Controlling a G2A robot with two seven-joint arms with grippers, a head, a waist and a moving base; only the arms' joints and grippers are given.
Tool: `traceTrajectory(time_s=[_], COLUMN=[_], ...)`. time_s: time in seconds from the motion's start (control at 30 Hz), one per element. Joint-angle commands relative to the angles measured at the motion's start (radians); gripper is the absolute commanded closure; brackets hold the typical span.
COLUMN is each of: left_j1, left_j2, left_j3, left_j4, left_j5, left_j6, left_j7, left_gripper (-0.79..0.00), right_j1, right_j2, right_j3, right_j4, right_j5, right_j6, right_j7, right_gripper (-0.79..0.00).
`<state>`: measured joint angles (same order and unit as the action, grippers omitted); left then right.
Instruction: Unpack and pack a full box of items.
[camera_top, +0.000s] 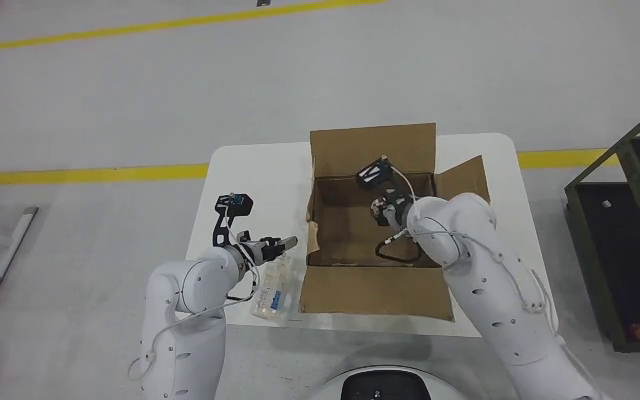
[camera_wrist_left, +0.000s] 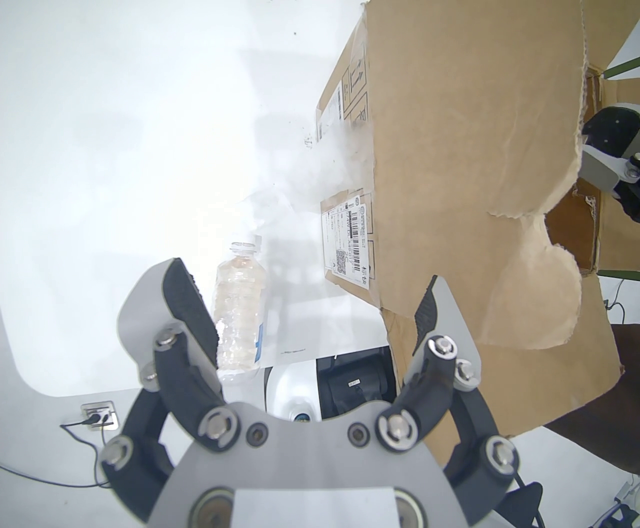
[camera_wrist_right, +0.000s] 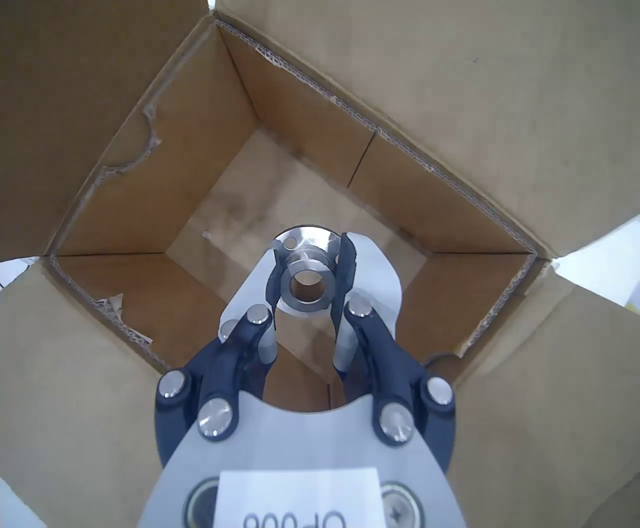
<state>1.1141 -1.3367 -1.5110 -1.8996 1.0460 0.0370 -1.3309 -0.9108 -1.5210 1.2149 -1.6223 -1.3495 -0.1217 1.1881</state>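
Right end effector (camera_wrist_right: 310, 268) tight on shiny flanged steel bushing (camera_wrist_right: 305, 291); left end effector (camera_wrist_left: 305, 292) spread.

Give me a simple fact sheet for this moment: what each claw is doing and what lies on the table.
Box: open cardboard box on a white table
Right gripper: shut on a metal flanged bushing, over the box's inside
Left gripper: open, holding nothing, outside the box
Beside box: clear plastic bottle lying on the table

The box (camera_top: 375, 290) is plain brown, the flange (camera_wrist_right: 305, 260) shiny silver, the bottle (camera_wrist_left: 240, 305) clear, the table (camera_top: 250, 170) white.
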Motion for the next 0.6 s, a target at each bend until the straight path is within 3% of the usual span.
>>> traceTrajectory(time_s=[0.0,0.27,0.57], left_j1=[0.0,0.0,0.0], left_j2=[0.0,0.0,0.0], left_j3=[0.0,0.0,0.0], left_j4=[0.0,0.0,0.0], left_j5=[0.0,0.0,0.0], left_j6=[0.0,0.0,0.0], left_j7=[0.0,0.0,0.0], left_gripper=[-0.785,-0.785,-0.785], right_j1=[0.0,-0.021,-0.088], right_j2=[0.0,0.004,0.037], right_j3=[0.0,0.016,0.22], right_j4=[-0.002,-0.026,-0.287], right_j5=[0.0,0.014,0.083], right_j6=[0.0,-0.006,-0.029], right_j7=[0.0,-0.037,-0.005], right_gripper=[0.0,0.0,0.0])
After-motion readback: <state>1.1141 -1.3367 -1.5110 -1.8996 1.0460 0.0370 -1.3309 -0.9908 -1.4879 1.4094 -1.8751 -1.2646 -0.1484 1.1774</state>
